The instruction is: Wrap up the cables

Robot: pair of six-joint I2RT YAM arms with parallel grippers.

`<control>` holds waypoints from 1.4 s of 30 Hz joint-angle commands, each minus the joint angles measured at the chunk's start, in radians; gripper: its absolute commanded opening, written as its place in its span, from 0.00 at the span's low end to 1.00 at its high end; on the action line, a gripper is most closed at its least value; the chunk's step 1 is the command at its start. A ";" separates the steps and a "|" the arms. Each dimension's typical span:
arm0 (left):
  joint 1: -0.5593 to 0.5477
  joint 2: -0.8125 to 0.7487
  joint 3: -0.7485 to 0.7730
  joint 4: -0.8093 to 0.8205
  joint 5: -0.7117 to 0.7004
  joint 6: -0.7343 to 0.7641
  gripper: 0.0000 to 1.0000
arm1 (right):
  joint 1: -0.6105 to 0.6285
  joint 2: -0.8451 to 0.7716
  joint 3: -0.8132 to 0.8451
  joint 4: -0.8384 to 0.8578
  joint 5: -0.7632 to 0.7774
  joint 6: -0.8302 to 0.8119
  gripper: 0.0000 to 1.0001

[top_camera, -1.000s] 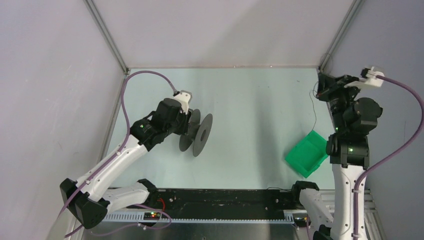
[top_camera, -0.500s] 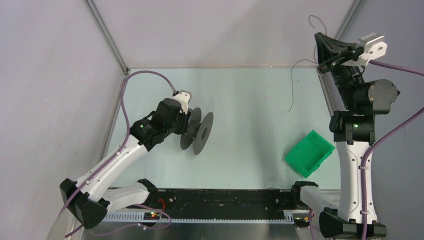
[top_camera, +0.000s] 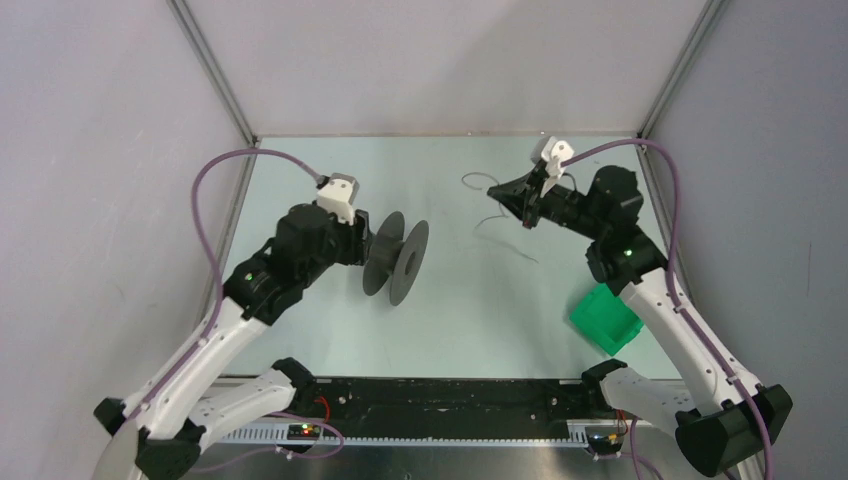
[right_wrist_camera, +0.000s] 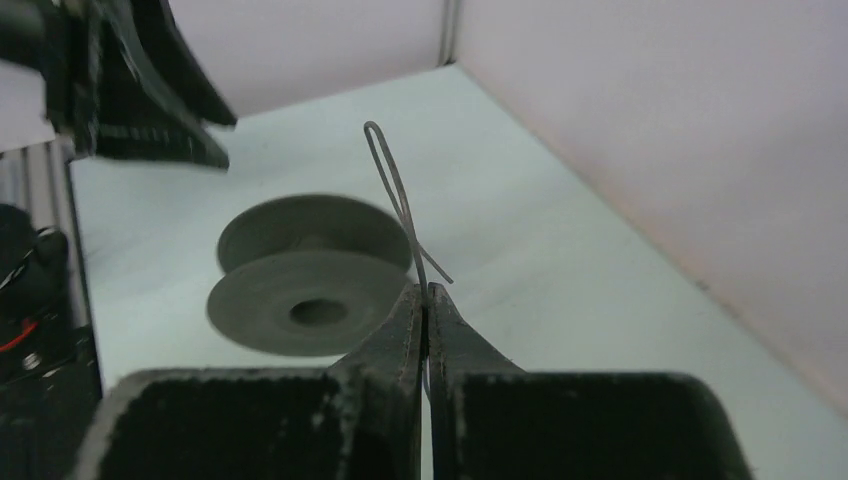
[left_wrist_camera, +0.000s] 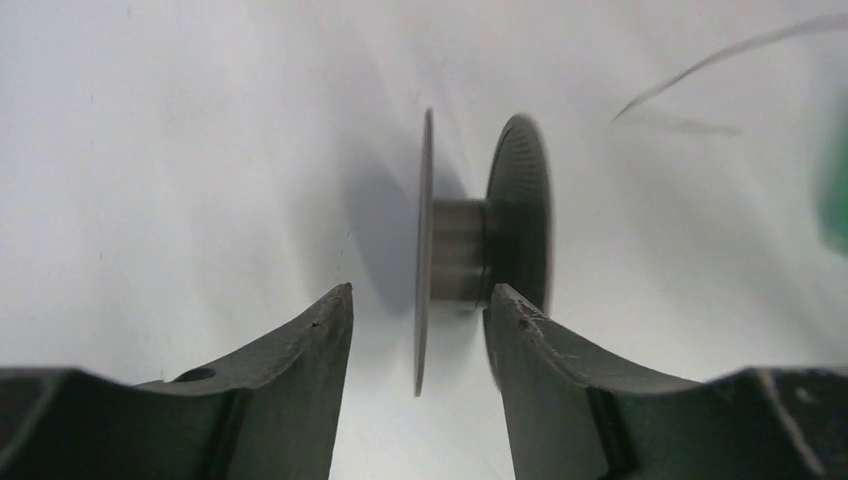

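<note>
Left gripper (left_wrist_camera: 420,305): jaws apart, one tip on each side of the spool's near flange; the wrist view does not settle whether either tip touches it
Right gripper (right_wrist_camera: 426,300): jaws pressed together, clamped on the cable, pointing toward 9 o'clock in the overhead view
Cable (right_wrist_camera: 398,195): a hair-thin dark grey strand, pinched at the right jaw tips; it rises from them and bends back in a narrow hairpin loop
Cable from above: a small curl shows at 9 o'clock of the right jaw tips and a loose length trails off toward 5 o'clock; it may be resting on the table, though that is hard to judge
Spool (top_camera: 408,262): dark grey, two round flanges on a short hub, standing on edge at about 9 o'clock from the table's middle; it is well apart from the cable, with no turns visible on the hub
Green bin (top_camera: 603,320): at about 4 o'clock on the table, partly behind the right arm
Table (top_camera: 480,320): pale green, carrying the spool and the bin
</note>
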 commanded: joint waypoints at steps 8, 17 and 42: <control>-0.002 -0.271 -0.129 0.344 0.354 0.158 0.68 | 0.158 0.024 -0.190 0.242 -0.057 0.174 0.00; -0.002 -0.210 -0.156 0.411 0.534 0.213 0.68 | 0.210 0.114 -0.201 0.354 -0.205 0.288 0.00; -0.002 -0.122 -0.149 0.482 0.767 0.230 0.20 | 0.298 0.129 -0.229 0.319 -0.189 0.309 0.00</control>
